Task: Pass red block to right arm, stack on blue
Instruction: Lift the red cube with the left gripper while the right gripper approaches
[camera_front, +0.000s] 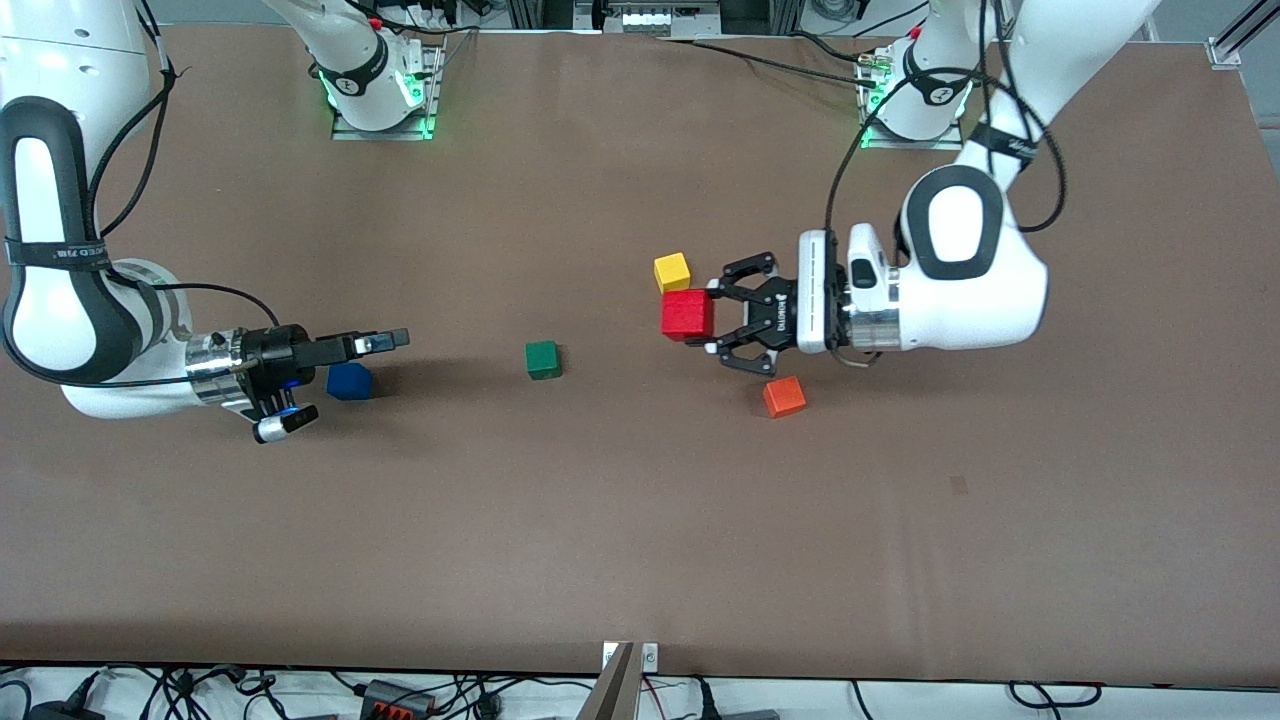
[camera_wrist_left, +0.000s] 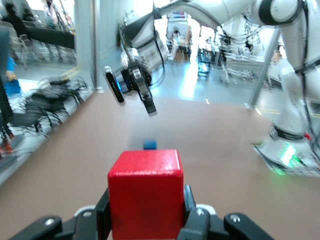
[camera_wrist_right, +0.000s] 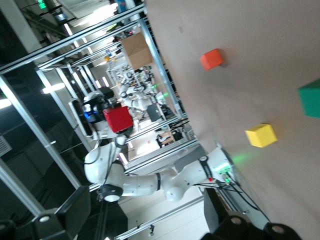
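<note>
My left gripper (camera_front: 710, 319) is shut on the red block (camera_front: 687, 314) and holds it sideways above the table, over a spot beside the yellow cube. The block fills the left wrist view (camera_wrist_left: 145, 192) between the black claw fingers (camera_wrist_left: 192, 220). My right gripper (camera_front: 357, 374) is open and empty, turned sideways over the blue cube (camera_front: 349, 381), which lies toward the right arm's end of the table. The left wrist view shows the right gripper (camera_wrist_left: 132, 95) facing the block, with the blue cube (camera_wrist_left: 149, 144) below it. The right wrist view shows the red block (camera_wrist_right: 117, 119) held in the distance.
A green cube (camera_front: 542, 359) lies between the two grippers. A yellow cube (camera_front: 672, 271) and an orange-red cube (camera_front: 784, 396) lie near the left gripper. They also show in the right wrist view: orange-red cube (camera_wrist_right: 211, 59), yellow cube (camera_wrist_right: 261, 135), green cube (camera_wrist_right: 311, 98).
</note>
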